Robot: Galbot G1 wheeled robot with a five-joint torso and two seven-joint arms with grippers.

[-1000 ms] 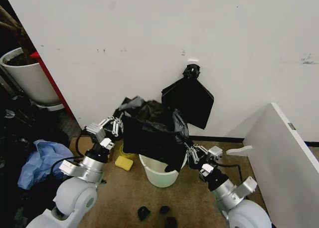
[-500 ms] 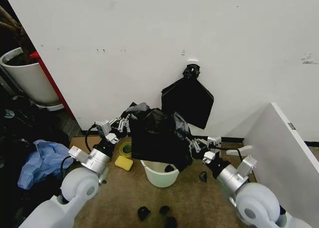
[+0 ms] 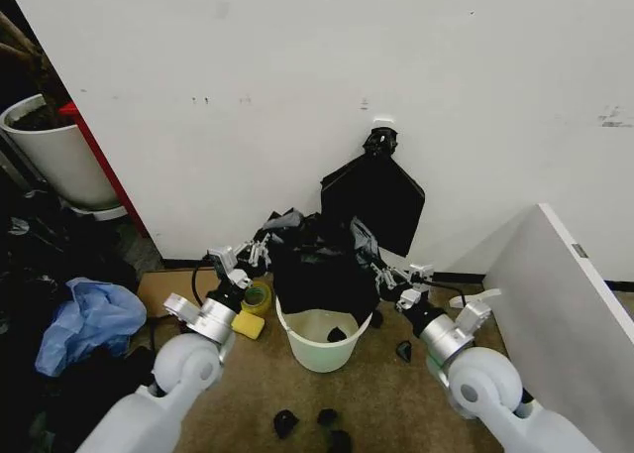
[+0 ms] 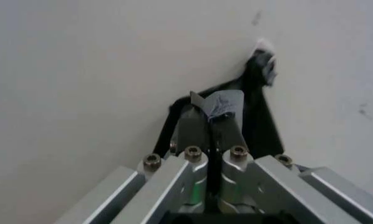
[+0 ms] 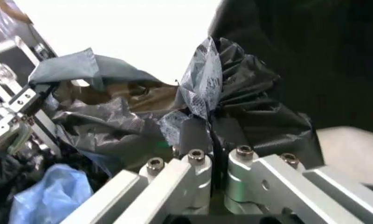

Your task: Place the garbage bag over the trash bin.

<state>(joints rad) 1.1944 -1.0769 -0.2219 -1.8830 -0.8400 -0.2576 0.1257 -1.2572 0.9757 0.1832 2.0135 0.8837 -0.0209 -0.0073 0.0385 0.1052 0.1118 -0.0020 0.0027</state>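
The garbage bag (image 3: 315,267), glossy black film, hangs bunched between my two grippers above the far rim of the trash bin (image 3: 319,340), a cream-white bucket on the floor. My left gripper (image 3: 265,248) is shut on the bag's left edge, and a scrap of film shows between its fingers (image 4: 210,122). My right gripper (image 3: 378,268) is shut on the bag's right edge, with crumpled film (image 5: 202,88) pinched in its jaws. A small black piece lies inside the bin.
A flat black bag (image 3: 373,197) hangs on the wall behind. Yellow tape roll (image 3: 257,297) and yellow sponge (image 3: 247,324) lie left of the bin. Blue plastic bag (image 3: 91,319) and white plant pot (image 3: 54,156) sit far left. White board (image 3: 565,314) leans right; black scraps (image 3: 317,421) lie in front.
Both grippers have moved away from me toward the wall and closer together, carrying the bag back. The bag has gone from spread wide over the bin to bunched above its far rim.
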